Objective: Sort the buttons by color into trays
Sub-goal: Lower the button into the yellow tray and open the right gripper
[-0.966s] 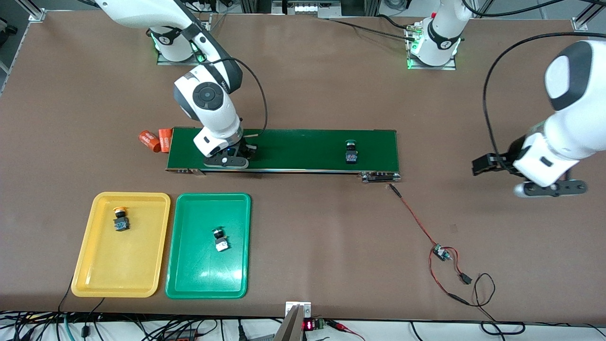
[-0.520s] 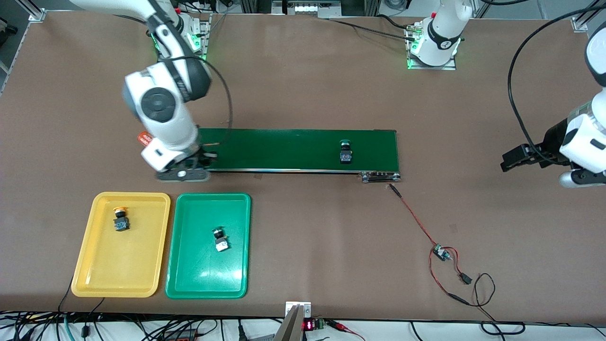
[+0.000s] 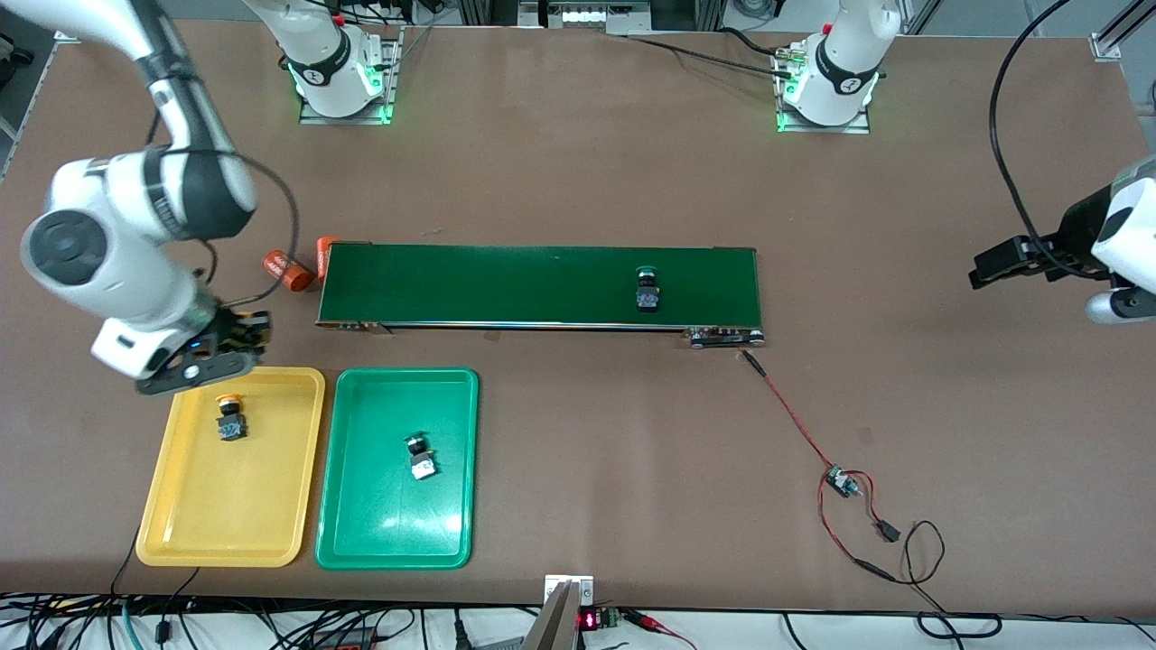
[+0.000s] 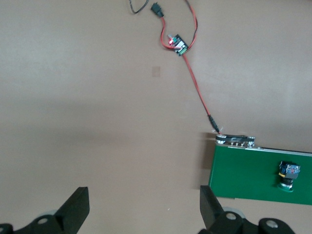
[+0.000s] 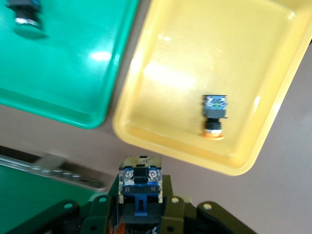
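A long dark-green conveyor belt (image 3: 539, 286) lies mid-table. Two orange cylinders (image 3: 287, 268) (white print) sit at its right-arm end. A red-wired circuit board (image 3: 842, 483) lies nearer the camera.

**Where everything sits on the counter**

The conveyor belt (image 3: 539, 286) lies along the middle of the counter (image 3: 578, 181). One button (image 3: 647, 289) rests on it, toward the left arm's end. Two cylinders (image 3: 298, 264) lie just beside the belt's end on the right arm's side. Nearer the front camera than the belt, two trays sit side by side: the outer tray (image 3: 181, 506), closer to the right arm's end, and the inner tray (image 3: 379, 533), each with one button in it (image 3: 230, 420) (image 3: 419, 457). The right claw (image 3: 237, 348) hangs over the outer tray's corner (a button (image 5: 140, 187) between its fingers). The left claw (image 4: 141, 214) hangs spread over bare counter at the left arm's end, well apart from the wired circuit board (image 3: 842, 483).
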Available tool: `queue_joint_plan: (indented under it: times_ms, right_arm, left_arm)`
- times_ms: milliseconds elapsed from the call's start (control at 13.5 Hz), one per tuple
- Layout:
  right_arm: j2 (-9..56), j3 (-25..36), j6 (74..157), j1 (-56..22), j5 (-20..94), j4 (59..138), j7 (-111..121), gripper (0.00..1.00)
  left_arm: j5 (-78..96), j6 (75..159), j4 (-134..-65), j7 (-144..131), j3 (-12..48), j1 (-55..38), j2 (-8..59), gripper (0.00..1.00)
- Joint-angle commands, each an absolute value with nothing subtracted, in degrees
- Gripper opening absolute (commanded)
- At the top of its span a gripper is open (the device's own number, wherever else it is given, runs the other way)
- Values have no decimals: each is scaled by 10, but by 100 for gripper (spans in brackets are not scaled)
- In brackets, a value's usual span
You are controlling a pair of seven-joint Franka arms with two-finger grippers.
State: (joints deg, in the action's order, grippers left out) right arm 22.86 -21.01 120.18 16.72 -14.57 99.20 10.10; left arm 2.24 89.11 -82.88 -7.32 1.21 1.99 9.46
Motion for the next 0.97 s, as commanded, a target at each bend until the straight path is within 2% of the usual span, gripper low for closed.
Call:
queue_joint_plan:
  times_ms: [0,223,595,743,892]
  right_arm:
    - [294,-199,1250,191,-123,952,204,1]
    - [333,-183,1323,191,-127,952,241,2]
    - [360,-179,1369,185,-125,952,239,4]
    - [373,-179,1396,183,-126,952,241,7]
    - [388,-179,1412,184,-128,947,241,7]
  left_arm:
    - [12,875,-827,-52,19,35,82,100]
    - [12,888,-825,-61,23,31,83,100]
    - [15,899,-828,-54,23,36,70,100]
    - [16,932,-852,-40,23,47,68,100]
    - [16,923,-853,-18,22,50,65,100]
